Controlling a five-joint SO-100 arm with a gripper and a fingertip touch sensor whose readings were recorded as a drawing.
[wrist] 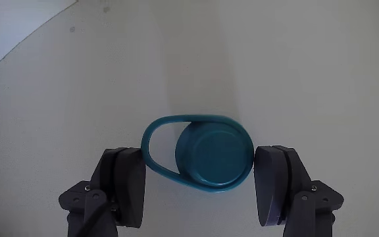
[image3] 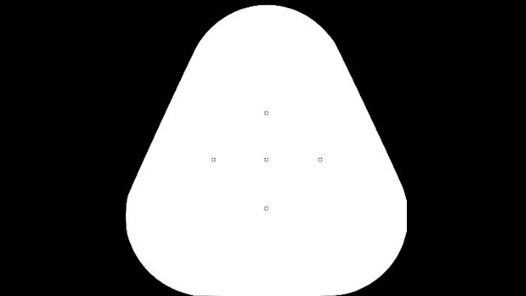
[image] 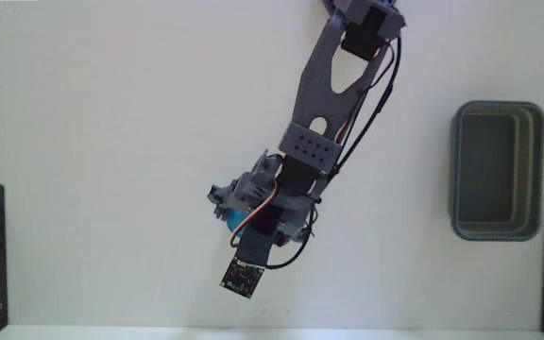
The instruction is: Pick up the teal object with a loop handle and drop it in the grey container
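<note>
White counter (image: 111,142) throughout; tool (wrist: 199,172), fingers apart, straddles the small round teal plastic cup with loop handle (wrist: 209,155). Grasping step: next, close, then carry toward the rounded slate-grey plastic bin (image: 536,170).

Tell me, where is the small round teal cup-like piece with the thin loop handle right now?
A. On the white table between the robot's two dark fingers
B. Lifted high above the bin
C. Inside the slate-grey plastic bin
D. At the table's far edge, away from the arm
A: the wrist view shows the teal cup-like piece lying on the white table inside the open gripper, one finger on each side.
</note>
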